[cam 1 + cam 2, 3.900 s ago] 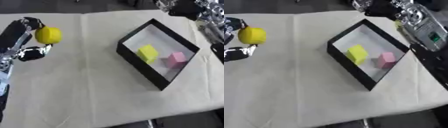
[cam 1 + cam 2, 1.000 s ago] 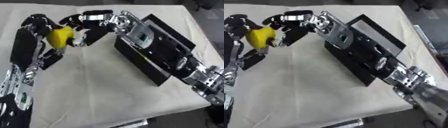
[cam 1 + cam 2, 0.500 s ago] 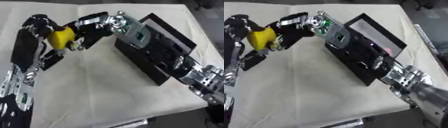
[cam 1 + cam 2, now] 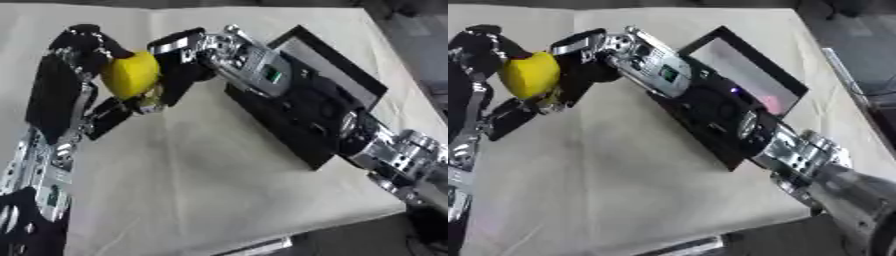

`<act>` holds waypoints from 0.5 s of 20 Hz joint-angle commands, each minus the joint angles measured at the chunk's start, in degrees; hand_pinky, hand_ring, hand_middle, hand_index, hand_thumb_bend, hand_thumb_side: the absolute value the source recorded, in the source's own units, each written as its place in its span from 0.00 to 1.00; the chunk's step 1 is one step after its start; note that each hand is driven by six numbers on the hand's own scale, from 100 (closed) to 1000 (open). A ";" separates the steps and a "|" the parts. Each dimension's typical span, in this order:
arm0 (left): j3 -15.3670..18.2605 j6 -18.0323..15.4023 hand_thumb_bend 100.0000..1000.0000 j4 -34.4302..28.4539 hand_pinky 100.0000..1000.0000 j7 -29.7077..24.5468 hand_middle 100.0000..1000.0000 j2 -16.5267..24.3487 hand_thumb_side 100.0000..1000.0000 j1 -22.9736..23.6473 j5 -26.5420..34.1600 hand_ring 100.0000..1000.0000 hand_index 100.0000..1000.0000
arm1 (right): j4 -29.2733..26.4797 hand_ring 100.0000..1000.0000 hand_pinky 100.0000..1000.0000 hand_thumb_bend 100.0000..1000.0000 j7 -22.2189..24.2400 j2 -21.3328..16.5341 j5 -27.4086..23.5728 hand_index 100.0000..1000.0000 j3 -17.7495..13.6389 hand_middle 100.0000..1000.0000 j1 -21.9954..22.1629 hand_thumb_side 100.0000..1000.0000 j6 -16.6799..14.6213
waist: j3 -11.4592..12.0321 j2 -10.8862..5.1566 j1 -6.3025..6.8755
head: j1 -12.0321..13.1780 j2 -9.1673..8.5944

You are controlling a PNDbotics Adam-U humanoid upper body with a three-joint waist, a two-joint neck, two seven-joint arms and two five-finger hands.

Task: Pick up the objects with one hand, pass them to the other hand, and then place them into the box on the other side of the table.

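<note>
Looks to me like robot test lab or demo station, not home. Tabletop draped in plain cream cloth, creases visible, nothing decorative on it. Single black-walled box set out on cloth like trial prop. Dark floor past tabletop edge at right and bottom. Beyond that I see too little of room to say more.
</note>
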 commanded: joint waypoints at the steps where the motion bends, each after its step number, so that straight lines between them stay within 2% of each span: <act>1: -0.46 -0.78 0.00 -0.63 0.73 0.17 0.44 -0.95 0.00 -1.05 -0.03 0.51 0.54 | -2.55 0.95 1.00 0.06 -1.55 -2.21 -3.75 0.55 -1.25 0.36 -0.03 0.00 0.09 | -0.09 -0.84 0.21 | 0.00 -0.27; 4: -0.39 -0.75 0.00 -0.49 0.73 -0.27 0.44 -0.88 0.00 -0.95 -0.03 0.51 0.54 | -3.95 0.94 1.00 0.10 -2.88 -2.94 -6.41 0.55 -1.48 0.37 0.47 0.00 0.76 | -0.06 -0.83 0.24 | -0.02 -0.34; 8: -0.16 -0.25 0.00 -0.33 0.73 -0.66 0.43 -0.85 0.00 -0.85 -0.32 0.51 0.53 | -4.91 0.94 1.00 0.16 -3.20 -3.41 -7.28 0.58 -1.54 0.37 0.67 0.00 1.35 | -0.09 -0.81 0.26 | -0.01 -0.41; 9: -0.09 -0.09 0.00 -0.35 0.73 -0.67 0.42 -0.80 0.00 -0.83 -0.30 0.51 0.52 | -5.09 0.95 1.00 0.26 -2.81 -3.56 -7.02 0.65 -1.61 0.43 0.75 0.00 1.16 | -0.12 -0.81 0.28 | 0.00 -0.41; 10: 0.04 0.13 0.00 -0.36 0.73 -0.60 0.41 -0.72 0.00 -0.75 -0.16 0.50 0.51 | -5.37 0.98 1.00 0.37 -2.28 -3.75 -6.43 0.78 -1.72 0.53 0.86 0.00 0.64 | -0.17 -0.84 0.30 | 0.02 -0.35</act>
